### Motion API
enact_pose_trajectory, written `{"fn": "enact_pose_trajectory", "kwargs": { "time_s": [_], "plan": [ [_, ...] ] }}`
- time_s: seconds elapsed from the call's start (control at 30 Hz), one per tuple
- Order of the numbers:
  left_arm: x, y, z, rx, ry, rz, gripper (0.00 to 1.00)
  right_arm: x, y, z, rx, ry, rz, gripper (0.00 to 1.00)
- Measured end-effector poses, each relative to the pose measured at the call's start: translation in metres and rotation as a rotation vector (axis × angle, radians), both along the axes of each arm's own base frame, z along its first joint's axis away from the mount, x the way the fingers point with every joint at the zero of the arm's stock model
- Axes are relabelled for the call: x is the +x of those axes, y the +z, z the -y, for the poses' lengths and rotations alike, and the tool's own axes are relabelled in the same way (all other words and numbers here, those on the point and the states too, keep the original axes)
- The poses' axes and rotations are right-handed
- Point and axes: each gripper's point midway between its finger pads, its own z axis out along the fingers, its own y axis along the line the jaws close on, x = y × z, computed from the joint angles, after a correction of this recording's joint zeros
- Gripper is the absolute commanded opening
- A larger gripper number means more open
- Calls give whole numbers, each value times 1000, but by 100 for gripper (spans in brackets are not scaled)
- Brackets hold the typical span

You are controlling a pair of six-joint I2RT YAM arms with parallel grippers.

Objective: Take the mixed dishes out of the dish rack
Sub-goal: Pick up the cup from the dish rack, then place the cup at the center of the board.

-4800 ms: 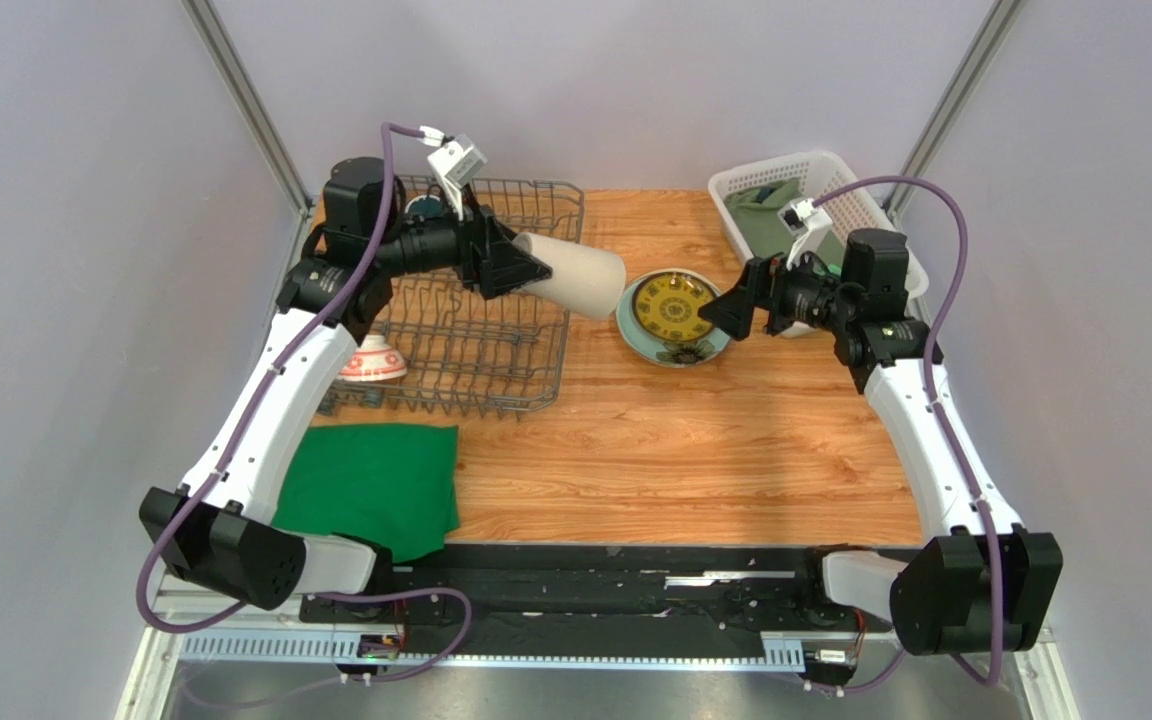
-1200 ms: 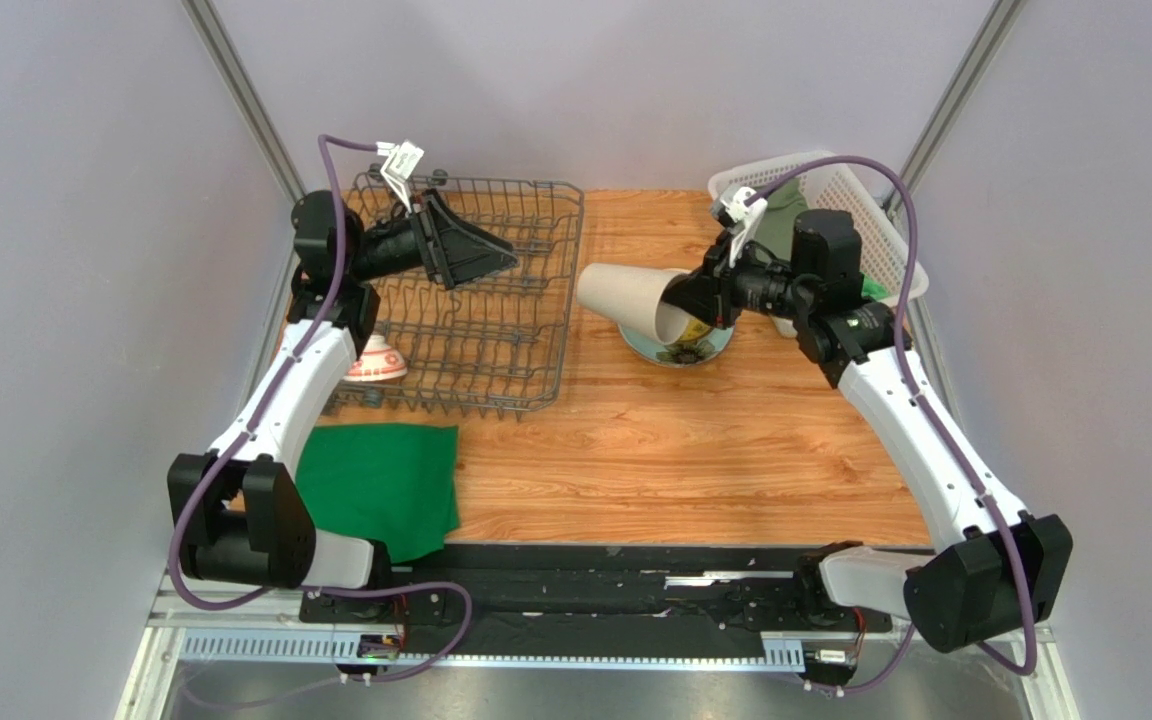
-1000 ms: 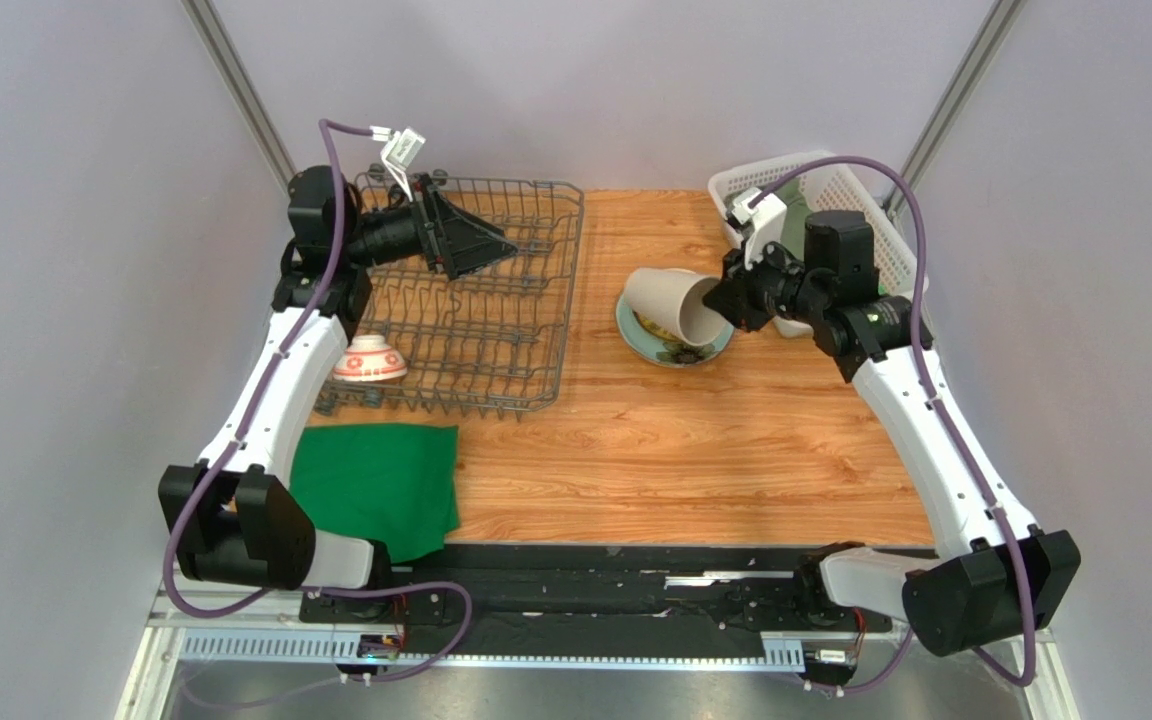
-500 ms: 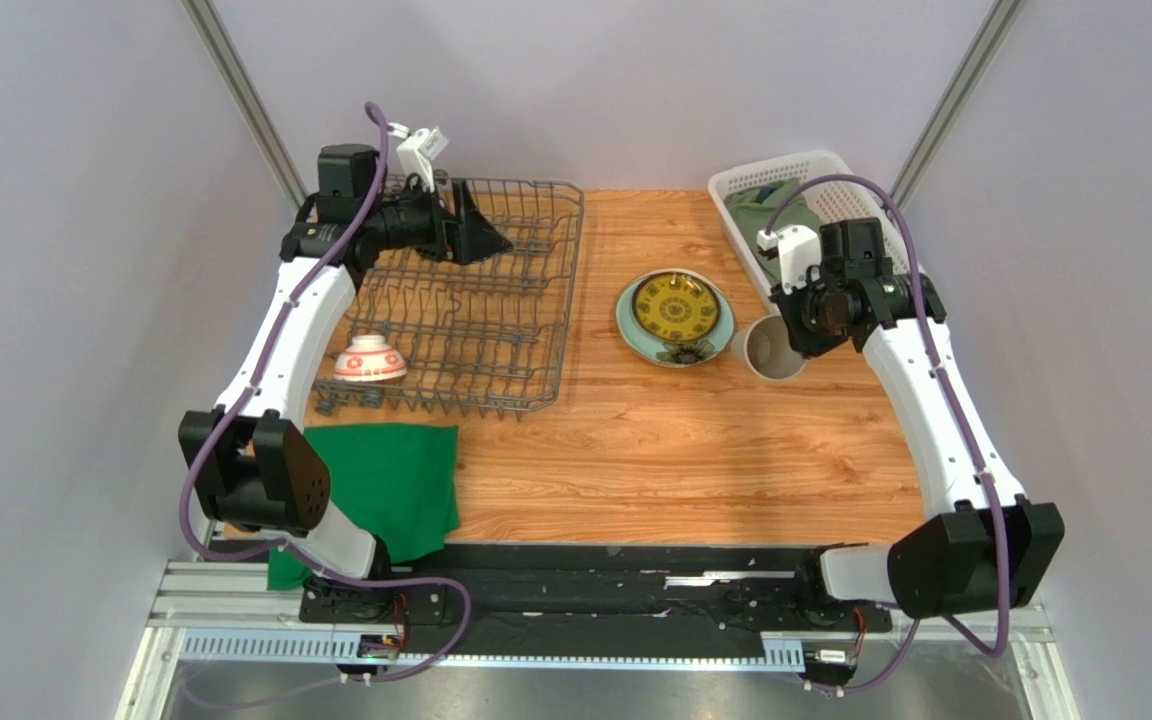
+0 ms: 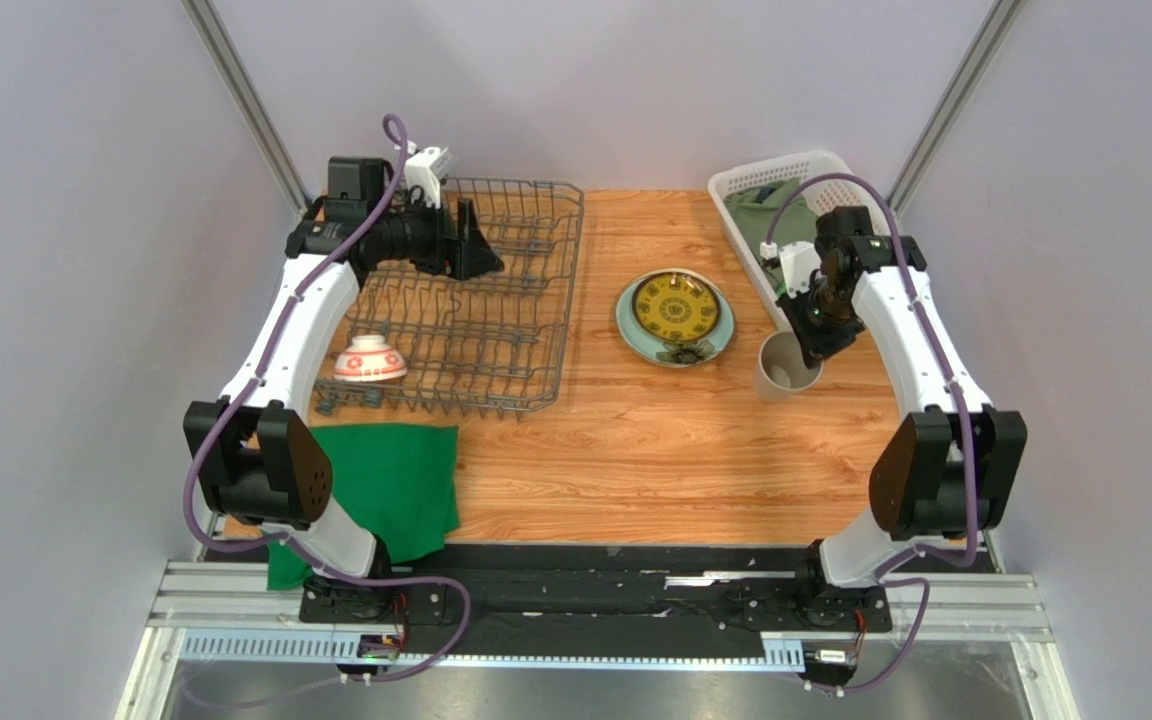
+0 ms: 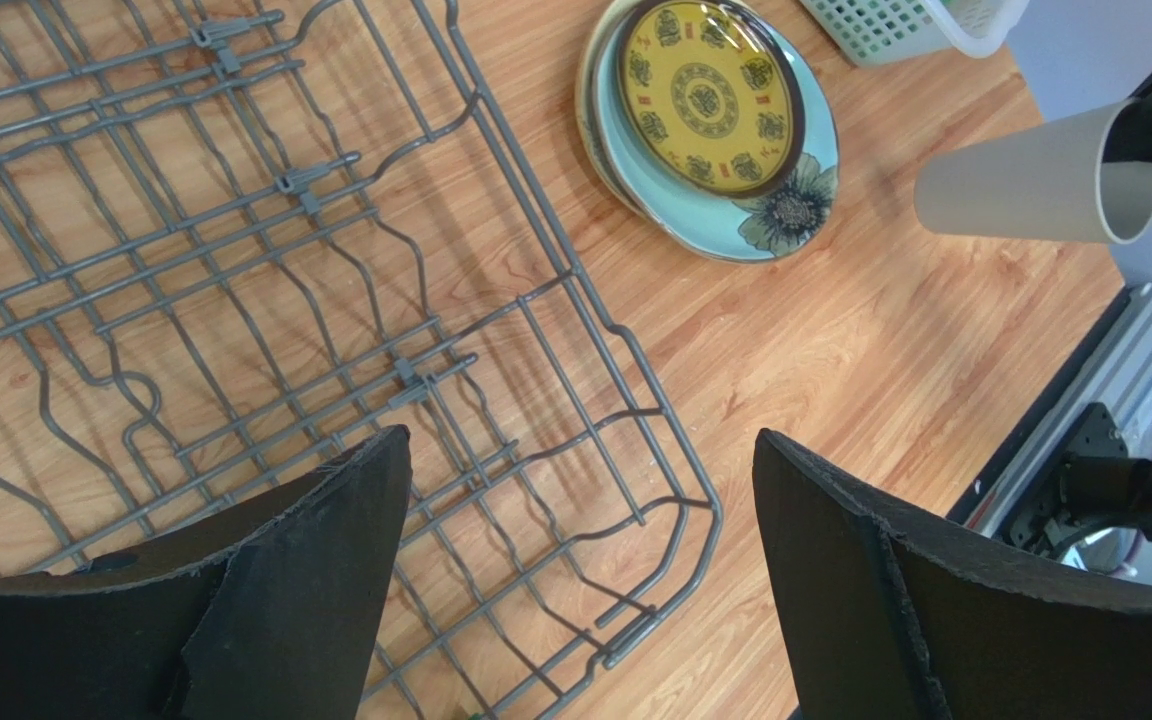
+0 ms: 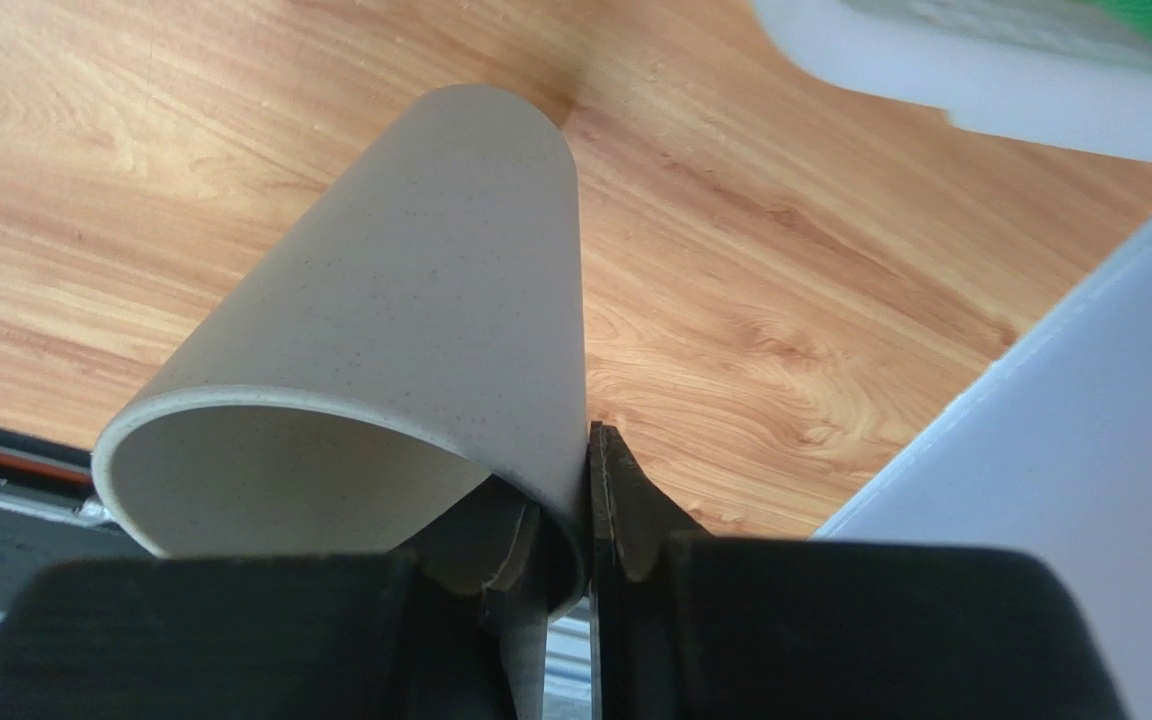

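The beige cup (image 5: 787, 363) is upright, mouth up, right of the plates, and I cannot tell if its base touches the wood. My right gripper (image 5: 812, 339) is shut on its rim, one finger inside the cup (image 7: 387, 330) and one outside, gripper (image 7: 585, 503). The yellow patterned plate (image 5: 674, 306) lies on the pale teal plate (image 5: 705, 351). A small red-and-white bowl (image 5: 369, 359) sits at the near left of the dish rack (image 5: 530, 393). My left gripper (image 5: 480, 249) hangs open and empty over the rack (image 6: 237, 270), gripper (image 6: 579, 450).
A white lattice basket (image 5: 823, 174) stands at the back right corner, close behind my right arm, with something green inside. A green cloth (image 5: 379, 480) lies on the table in front of the rack.
My right gripper has carried the cup from above the plates to their right and turned it mouth up, low over the table. My left arm has drawn back slightly over the rack.
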Motion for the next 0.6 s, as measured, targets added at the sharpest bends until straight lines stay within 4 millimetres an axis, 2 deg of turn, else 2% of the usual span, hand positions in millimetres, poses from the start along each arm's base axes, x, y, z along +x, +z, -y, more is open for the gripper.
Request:
{"fn": "enact_pose_trajectory", "kwargs": {
  "time_s": [0.23, 0.6],
  "plan": [
    [0, -2, -2, 18, -8, 11, 91, 2, -29, -5, 71, 2, -126, 0],
    [0, -3, -2, 24, -12, 14, 90, 24, -36, -6, 99, -3, -143, 4]
  ]
}}
